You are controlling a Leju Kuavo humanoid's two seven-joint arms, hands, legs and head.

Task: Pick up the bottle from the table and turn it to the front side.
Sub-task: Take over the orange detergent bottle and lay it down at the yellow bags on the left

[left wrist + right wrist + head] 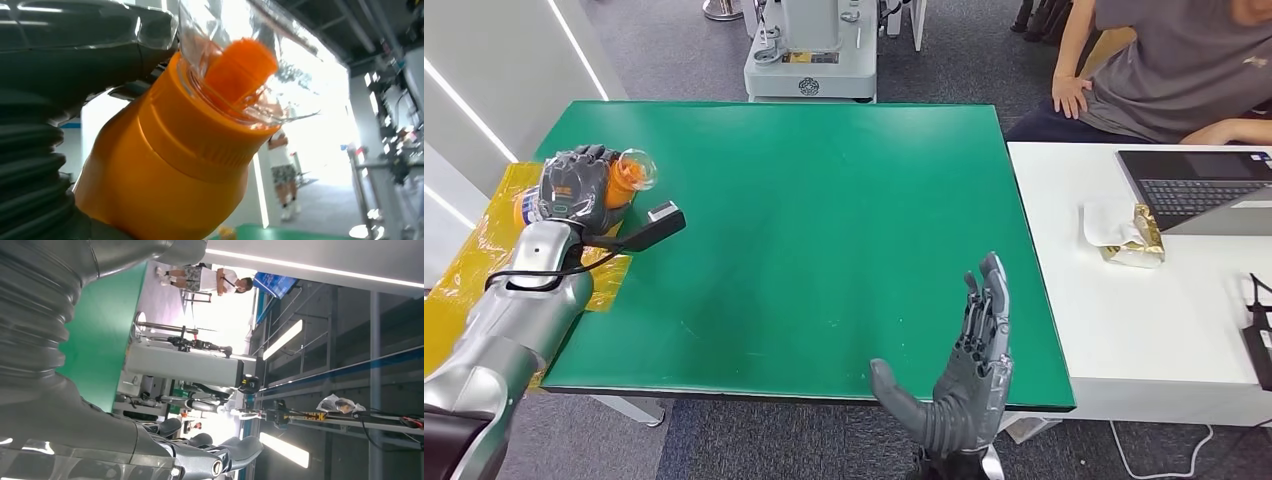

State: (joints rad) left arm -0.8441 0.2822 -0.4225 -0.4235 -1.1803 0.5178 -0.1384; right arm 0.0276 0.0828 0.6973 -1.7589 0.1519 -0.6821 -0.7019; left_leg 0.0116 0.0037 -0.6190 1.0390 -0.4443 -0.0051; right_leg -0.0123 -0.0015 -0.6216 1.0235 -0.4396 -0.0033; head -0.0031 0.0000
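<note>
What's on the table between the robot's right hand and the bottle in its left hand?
Nothing: in the head view, only bare green table lies between the right hand and the bottle gripped by the left hand.

My head view is evenly lit and sharp. On my left wrist feed, backlight blows out behind the bottle [170, 165], its clear cap glaring. Ceiling strip lights [282, 337] flare on my right wrist feed.

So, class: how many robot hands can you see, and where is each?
2: the left hand grips the bottle above the table's left edge; the right hand is empty at its near edge.
</note>
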